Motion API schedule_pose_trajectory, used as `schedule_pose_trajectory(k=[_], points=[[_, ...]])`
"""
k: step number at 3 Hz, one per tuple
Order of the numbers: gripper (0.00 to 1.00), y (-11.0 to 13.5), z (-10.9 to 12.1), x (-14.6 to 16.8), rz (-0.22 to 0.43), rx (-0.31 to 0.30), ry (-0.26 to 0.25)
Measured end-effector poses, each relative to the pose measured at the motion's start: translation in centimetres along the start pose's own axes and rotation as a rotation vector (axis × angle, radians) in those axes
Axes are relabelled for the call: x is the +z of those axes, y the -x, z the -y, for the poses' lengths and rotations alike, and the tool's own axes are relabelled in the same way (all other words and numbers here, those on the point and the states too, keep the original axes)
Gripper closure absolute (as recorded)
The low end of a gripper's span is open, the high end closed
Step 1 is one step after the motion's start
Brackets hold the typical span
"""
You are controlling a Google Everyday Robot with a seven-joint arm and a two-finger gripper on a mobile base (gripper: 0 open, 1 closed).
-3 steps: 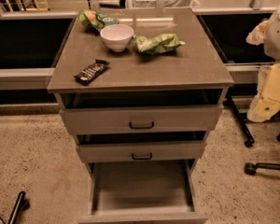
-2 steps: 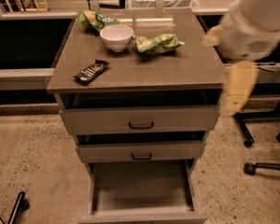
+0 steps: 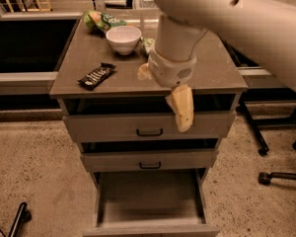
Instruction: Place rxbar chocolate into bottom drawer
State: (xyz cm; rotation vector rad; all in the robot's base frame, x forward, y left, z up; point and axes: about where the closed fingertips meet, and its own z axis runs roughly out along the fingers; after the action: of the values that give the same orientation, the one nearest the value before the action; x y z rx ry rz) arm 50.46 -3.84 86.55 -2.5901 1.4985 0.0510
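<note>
The rxbar chocolate (image 3: 96, 75), a flat black bar with white lettering, lies on the front left of the grey cabinet top (image 3: 74, 78). The bottom drawer (image 3: 150, 196) is pulled open and shows a plain grey floor with nothing in it. My gripper (image 3: 170, 90) hangs from the large white arm (image 3: 237, 19) that reaches in from the upper right. It sits over the front middle of the cabinet top, to the right of the bar and apart from it. It holds nothing that I can see.
A white bowl (image 3: 123, 37) stands at the back of the top, with a green snack bag (image 3: 102, 19) behind it; a second bag is mostly hidden by the arm. Two shallower drawers (image 3: 148, 127) are slightly ajar. Chair bases (image 3: 281, 177) stand at the right.
The arm has swung in from the right edge, leftward across the cabinet top. The gripper now hangs over the front middle. The bar, the bowl and the drawers have not moved.
</note>
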Motion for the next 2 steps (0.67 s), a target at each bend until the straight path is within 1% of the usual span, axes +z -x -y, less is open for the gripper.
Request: schedule_pose_trajectory(k=[1,2], points=[[0.00,0.3,-0.2,0.9,0.002,-0.032,0.019],[0.00,0.8,2.8,1.0,-0.031,-0.152,0.025]])
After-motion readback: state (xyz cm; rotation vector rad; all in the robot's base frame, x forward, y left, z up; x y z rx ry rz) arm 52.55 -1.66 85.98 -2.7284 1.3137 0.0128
